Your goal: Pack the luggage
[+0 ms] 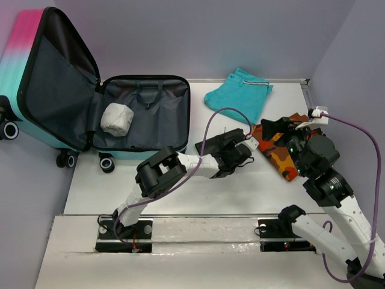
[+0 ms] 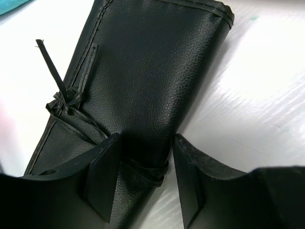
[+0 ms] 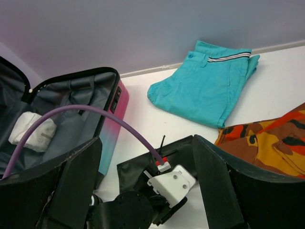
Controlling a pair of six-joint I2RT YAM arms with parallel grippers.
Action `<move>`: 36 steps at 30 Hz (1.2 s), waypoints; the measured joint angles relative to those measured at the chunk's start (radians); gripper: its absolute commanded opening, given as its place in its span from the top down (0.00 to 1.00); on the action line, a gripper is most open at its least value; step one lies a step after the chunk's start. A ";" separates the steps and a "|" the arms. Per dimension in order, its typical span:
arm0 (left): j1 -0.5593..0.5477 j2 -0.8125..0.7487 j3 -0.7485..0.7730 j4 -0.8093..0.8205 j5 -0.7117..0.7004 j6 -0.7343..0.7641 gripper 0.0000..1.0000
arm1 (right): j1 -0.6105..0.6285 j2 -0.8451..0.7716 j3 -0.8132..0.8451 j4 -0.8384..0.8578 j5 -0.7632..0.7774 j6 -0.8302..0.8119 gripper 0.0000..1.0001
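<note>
**Left arm nearer the open case**

Our left gripper (image 2: 143, 176) straddles the black pouch (image 2: 152, 71), jaws not visibly pinching — the luggage (image 1: 144, 114) lies open to its far left. Our right gripper (image 3: 147, 186) hangs spread, empty, farther off.

Left claw (image 2: 143, 176) half-closed, right claw (image 3: 147, 181) spread wide.

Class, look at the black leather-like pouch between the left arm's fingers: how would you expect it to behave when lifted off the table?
The black pouch looks soft and folded, so it would probably sag rather than stay flat. Its grained surface should give the fingers fair grip. The thin tie cord hangs loose and may dangle or snag. It looks flat, so rolling seems unlikely.
</note>
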 measured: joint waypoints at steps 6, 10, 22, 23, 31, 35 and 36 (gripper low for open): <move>-0.001 0.010 0.000 -0.002 -0.082 0.022 0.94 | 0.000 -0.009 0.000 -0.002 0.000 0.000 0.18; -0.006 0.006 0.000 0.008 -0.124 0.026 0.94 | 0.000 -0.024 0.000 -0.004 0.000 0.003 0.18; 0.071 -0.511 -0.071 -0.066 -0.055 -0.111 0.94 | 0.000 -0.069 0.000 -0.024 0.001 0.007 0.19; 0.110 -0.595 -0.070 -0.062 -0.041 -0.136 0.94 | 0.000 -0.065 0.000 -0.025 0.001 0.008 0.19; 0.563 -0.901 -0.065 -0.119 0.024 -0.285 0.24 | 0.000 0.035 -0.001 -0.024 -0.021 0.019 0.18; 0.692 -0.863 -0.058 -0.229 0.026 -0.309 0.03 | 0.000 0.078 -0.016 -0.012 -0.041 0.027 0.18; 0.702 -0.843 -0.056 -0.250 0.029 -0.310 0.02 | 0.000 0.088 -0.020 -0.005 -0.044 0.029 0.18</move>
